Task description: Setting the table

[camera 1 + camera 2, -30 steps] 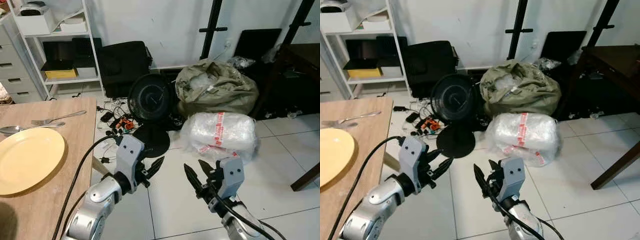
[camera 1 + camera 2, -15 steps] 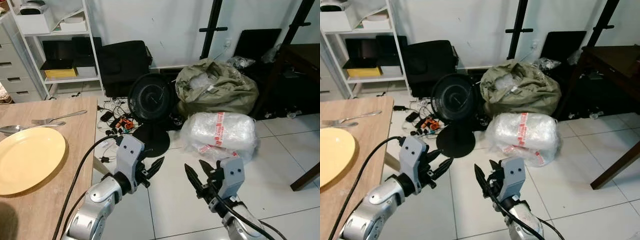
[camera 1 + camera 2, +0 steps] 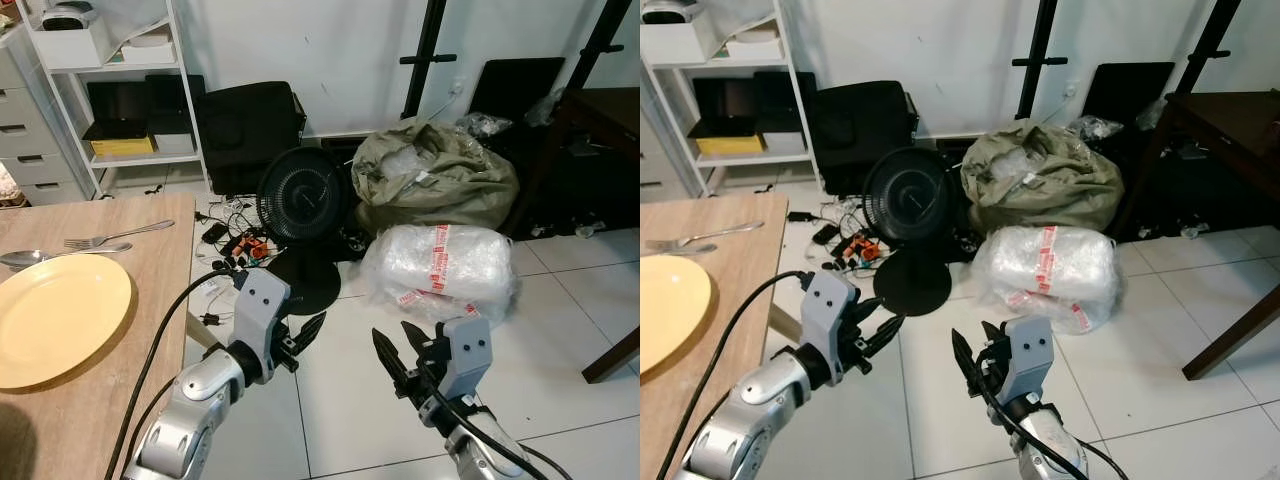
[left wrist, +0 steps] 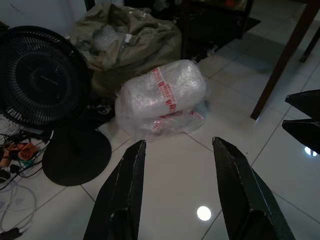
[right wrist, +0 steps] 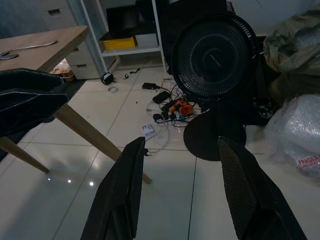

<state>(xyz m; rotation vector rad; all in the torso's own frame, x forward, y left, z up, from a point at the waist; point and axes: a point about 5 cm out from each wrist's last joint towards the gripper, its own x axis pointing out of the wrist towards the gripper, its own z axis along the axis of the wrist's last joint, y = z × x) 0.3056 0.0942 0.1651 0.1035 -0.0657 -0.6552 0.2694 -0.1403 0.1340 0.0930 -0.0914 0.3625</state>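
Head view: plate on table; fork and spoon beyond it, handles pointing right. Left gripper and right gripper both wide, empty, over floor. Left wrist: bag, red tape unreadable. Right wrist: fan.

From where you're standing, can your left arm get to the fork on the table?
Probably yes. The left gripper hangs open over the floor just off the table's edge, and the fork lies uncovered beside the spoon, beyond the yellow plate. Nothing blocks it.
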